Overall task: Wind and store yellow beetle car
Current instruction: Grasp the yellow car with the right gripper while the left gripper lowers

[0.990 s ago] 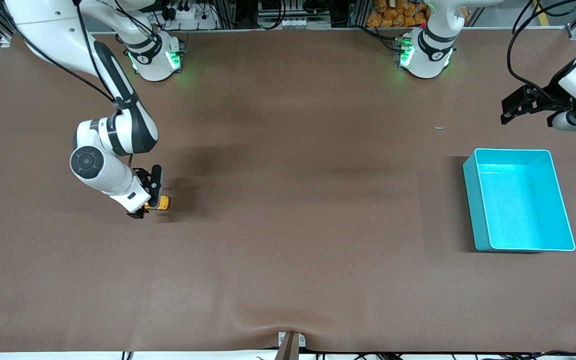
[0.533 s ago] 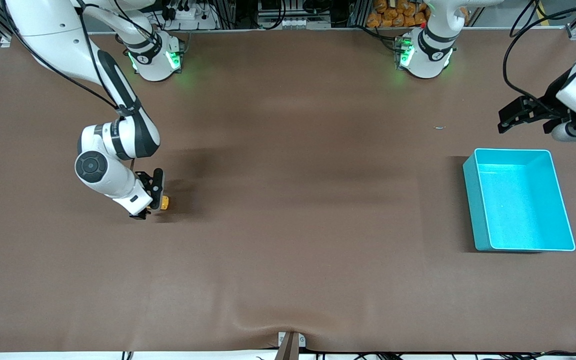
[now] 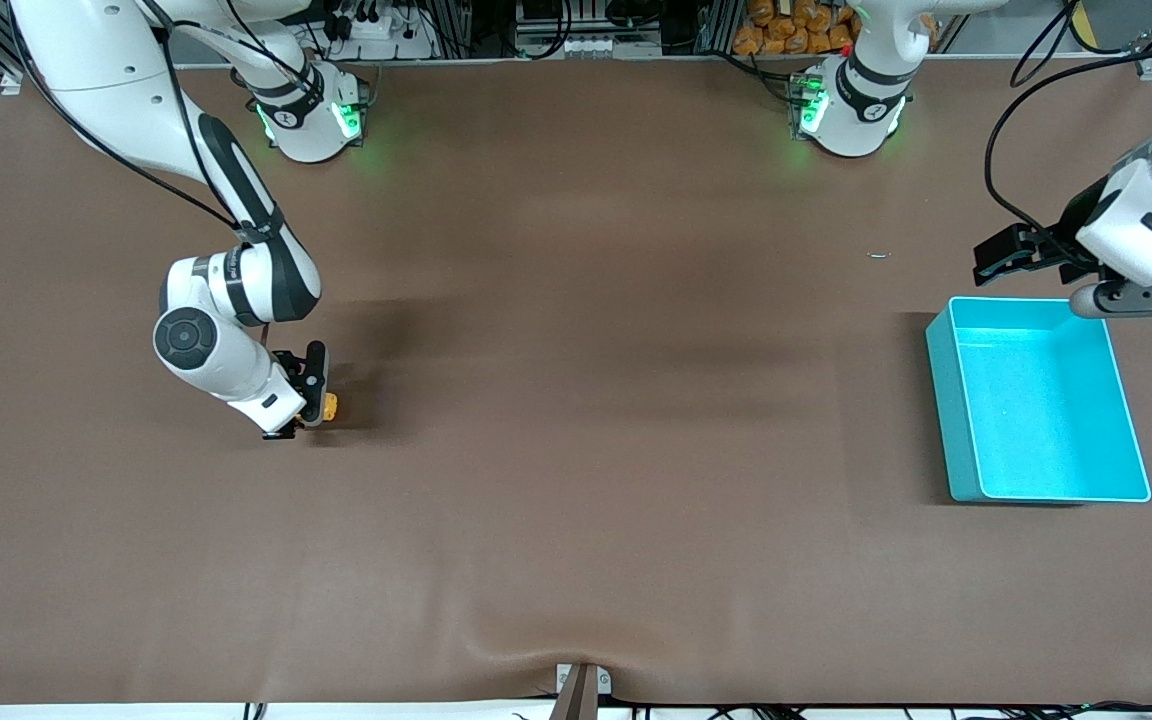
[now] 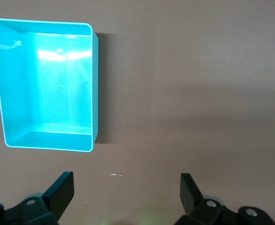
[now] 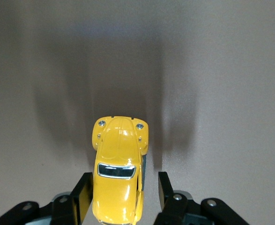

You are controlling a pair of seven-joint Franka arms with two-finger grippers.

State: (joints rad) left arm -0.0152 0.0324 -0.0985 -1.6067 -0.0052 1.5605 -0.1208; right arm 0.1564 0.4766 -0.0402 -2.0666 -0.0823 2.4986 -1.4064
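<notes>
Gripper: the left gripper (image 4: pixel 127 192) is seen from its own wrist camera, with the two dark fingertips (image 4: pixel 62 187) spread wide apart and nothing held between them.
Height: the left gripper is held up in the air over bare brown table (image 4: pixel 198 84).
Bin: a teal bin (image 4: pixel 94 89) is seen standing on the table, open at the top, rectangular, with a pale rim and bright glare on its floor.
Bin contents: nothing is seen inside the bin.
Relation: the bin is apart from the fingertips, untouched.
Small item: a tiny pale speck (image 4: pixel 115 175) is seen lying on the table, between the bin and the fingertips; what it is cannot be told.
</notes>
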